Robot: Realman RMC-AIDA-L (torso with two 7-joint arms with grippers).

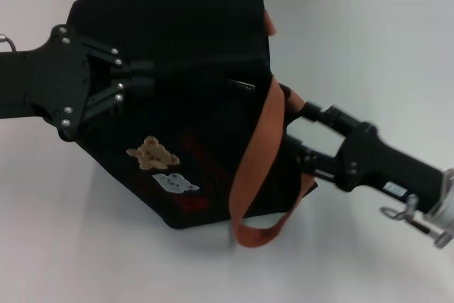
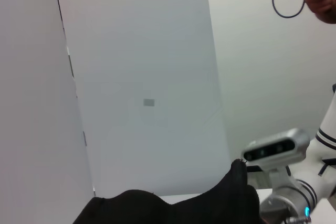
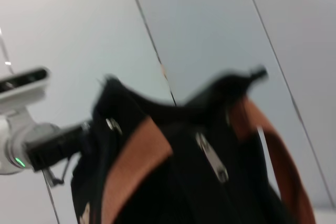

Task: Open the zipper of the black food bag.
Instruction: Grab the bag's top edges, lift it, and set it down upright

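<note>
The black food bag (image 1: 191, 97) lies tilted on the white table, its bear and pale-blue patches facing me. An orange-brown strap (image 1: 257, 154) loops down its right side. A small silvery pull tab of the zipper (image 1: 243, 86) shows on the top face, and again in the right wrist view as the zipper (image 3: 212, 160) between the straps. My left gripper (image 1: 140, 79) is at the bag's left end, shut on the fabric. My right gripper (image 1: 294, 124) is at the bag's right end, fingers spread apart beside the strap. Black bag fabric (image 2: 173, 205) fills the lower left wrist view.
White table (image 1: 369, 47) runs on all sides of the bag, with a grey panelled wall behind it. The right arm's wrist camera (image 2: 273, 150) shows in the left wrist view. The left arm's wrist (image 3: 23, 129) shows in the right wrist view.
</note>
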